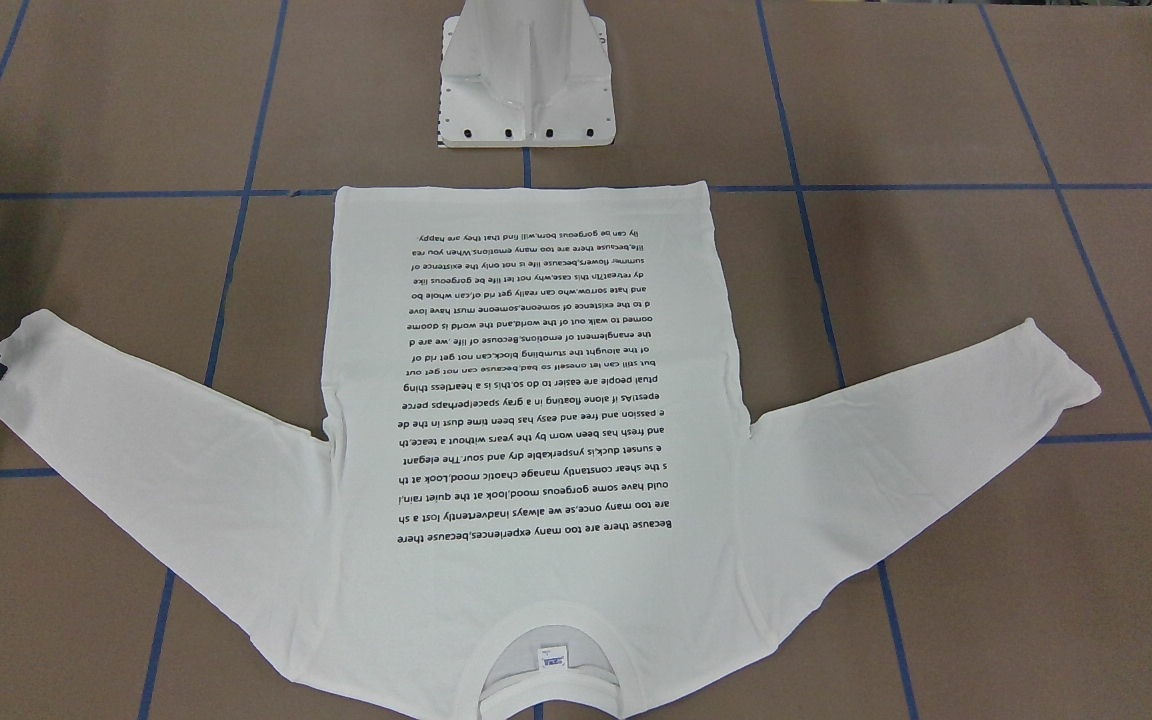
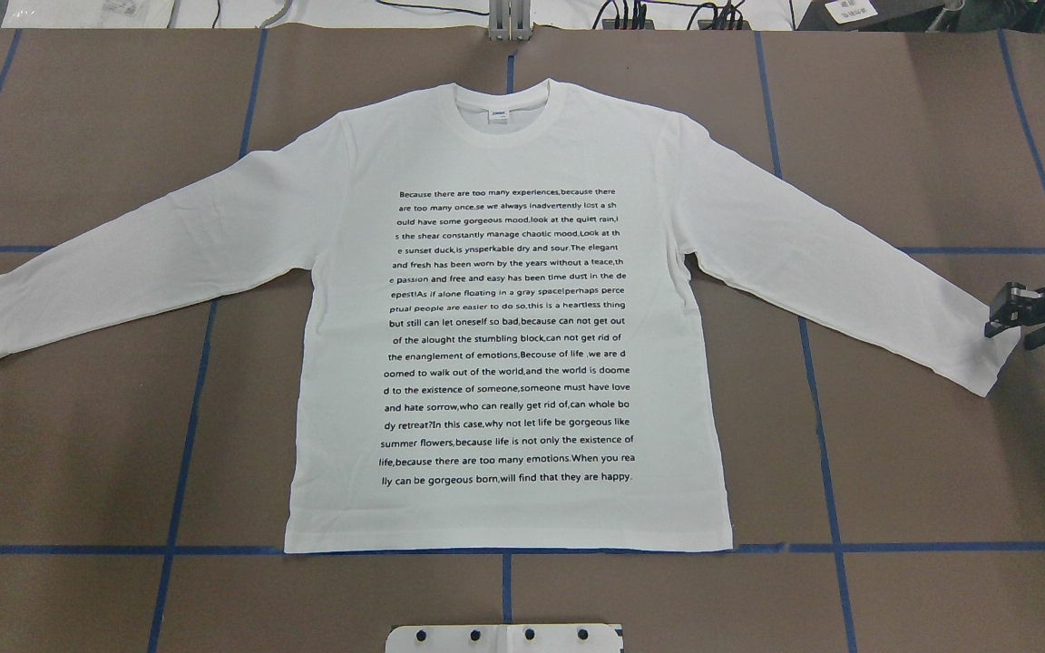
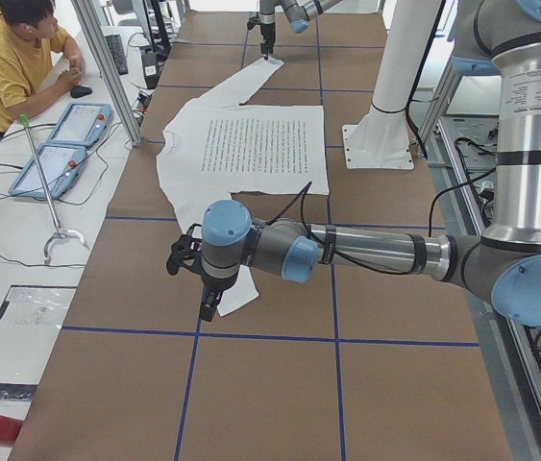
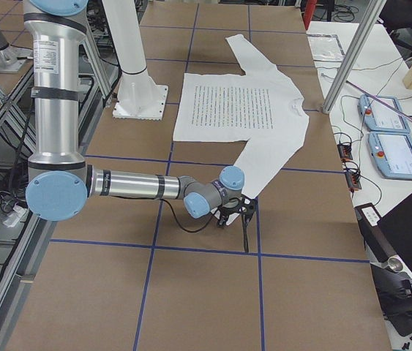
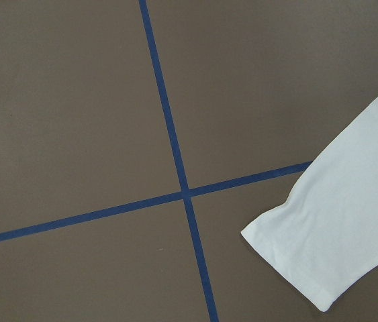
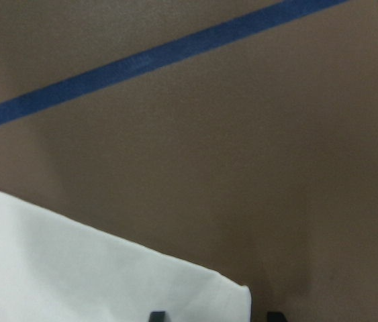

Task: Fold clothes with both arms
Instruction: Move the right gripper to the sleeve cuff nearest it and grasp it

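Shirt (image 2: 504,363) lies flat on table (image 2: 894,453), print side up, straight out in front of base (image 2: 504,638). Hem is nearest base, lying along the tape line (image 2: 758,549) there; collar (image 2: 509,113) at the end far from base. Sleeves are spread out, one to each side of base, both slanting back toward the base side. Cloth mostly smooth.

R gripper (image 2: 999,317) is well off to base's right, low at R cuff (image 2: 985,363). R wrist cam: fingertips (image 6: 157,314) are spread apart w/ the cuff corner betw them, nothing pinched. Cant tell if tips touch the cloth. R arm (image 4: 132,184) runs low and level over table.

L gripper (image 3: 208,307) is off to base's left, pointing down well above L cuff's level. It shows only in the side cam, spread open and not touching. L wrist cam has that cuff flat on table near a tape crossing (image 5: 184,193).

Person (image 3: 11,72) sits at a side desk, across the table from base.
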